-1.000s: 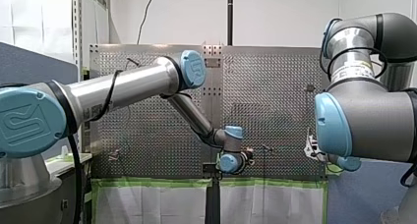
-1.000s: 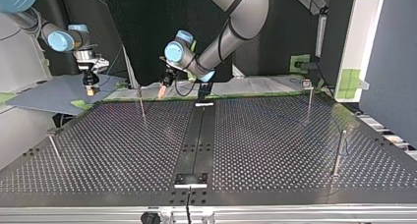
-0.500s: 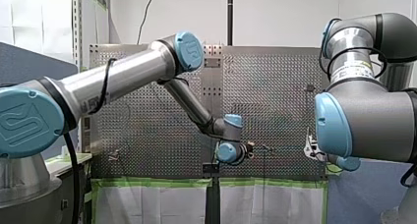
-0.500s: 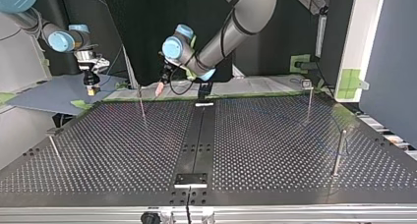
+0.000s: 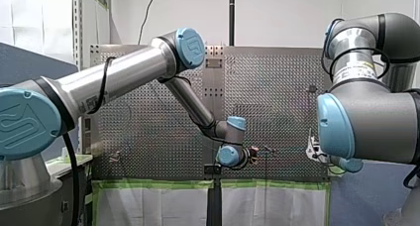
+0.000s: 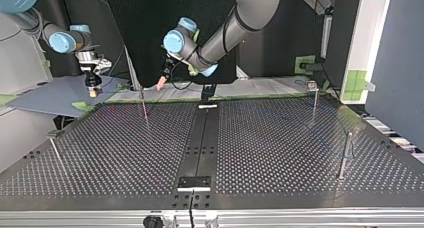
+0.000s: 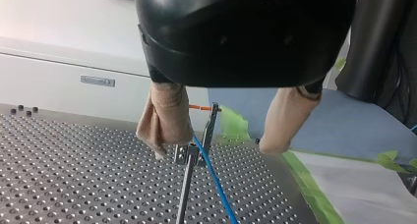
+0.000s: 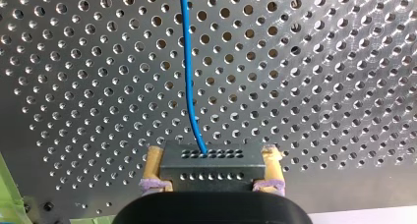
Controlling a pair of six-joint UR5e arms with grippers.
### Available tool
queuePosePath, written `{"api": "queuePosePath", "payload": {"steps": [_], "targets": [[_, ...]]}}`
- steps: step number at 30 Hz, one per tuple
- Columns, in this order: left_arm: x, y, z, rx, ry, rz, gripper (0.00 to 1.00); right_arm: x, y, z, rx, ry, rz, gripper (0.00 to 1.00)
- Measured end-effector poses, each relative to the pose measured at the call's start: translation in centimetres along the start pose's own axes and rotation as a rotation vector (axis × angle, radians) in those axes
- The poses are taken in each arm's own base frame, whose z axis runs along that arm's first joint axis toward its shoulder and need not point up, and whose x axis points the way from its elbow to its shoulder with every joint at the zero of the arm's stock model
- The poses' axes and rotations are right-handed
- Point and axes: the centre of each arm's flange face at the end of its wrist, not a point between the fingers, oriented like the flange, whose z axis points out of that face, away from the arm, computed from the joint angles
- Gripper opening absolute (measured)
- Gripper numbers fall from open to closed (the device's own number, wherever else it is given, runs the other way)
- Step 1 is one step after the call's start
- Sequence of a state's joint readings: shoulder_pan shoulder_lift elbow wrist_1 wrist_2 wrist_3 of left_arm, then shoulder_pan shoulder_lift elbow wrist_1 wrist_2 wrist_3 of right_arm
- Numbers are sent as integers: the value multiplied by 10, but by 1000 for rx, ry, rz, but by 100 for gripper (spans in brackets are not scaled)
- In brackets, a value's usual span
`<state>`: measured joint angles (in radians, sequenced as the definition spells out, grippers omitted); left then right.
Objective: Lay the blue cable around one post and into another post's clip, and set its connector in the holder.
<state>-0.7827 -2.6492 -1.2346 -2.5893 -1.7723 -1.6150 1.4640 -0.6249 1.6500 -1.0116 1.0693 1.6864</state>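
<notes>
Raised since the earlier frame, left gripper (image 7: 214,150) stands wide open and empty; post (image 7: 185,189) just ahead between its jaws, cable (image 7: 216,184) passing at the clip (image 7: 183,154). Right gripper (image 8: 213,154) clamped on connector (image 8: 211,169); cable leads ahead over table (image 8: 319,86).

The cable (image 7: 215,183) meets the clip (image 7: 186,154) atop a post (image 7: 183,199), just ahead of my left tool (image 7: 214,149).
</notes>
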Motion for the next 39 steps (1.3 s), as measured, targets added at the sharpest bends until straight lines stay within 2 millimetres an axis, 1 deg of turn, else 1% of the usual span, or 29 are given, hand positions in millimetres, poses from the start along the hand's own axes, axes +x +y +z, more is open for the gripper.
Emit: {"api": "queuePosePath", "payload": {"steps": [17, 26, 39], "targets": [[-5, 0, 3, -2, -9, -9, 98, 0, 0, 0, -1, -1, 2, 0], [-7, 7, 4, -35, -11, -11, 98, -1, 0, 0, -1, -2, 3, 0], [-7, 7, 4, -33, -9, -13, 98, 0, 2, -1, -12, -3, -2, 0]]}}
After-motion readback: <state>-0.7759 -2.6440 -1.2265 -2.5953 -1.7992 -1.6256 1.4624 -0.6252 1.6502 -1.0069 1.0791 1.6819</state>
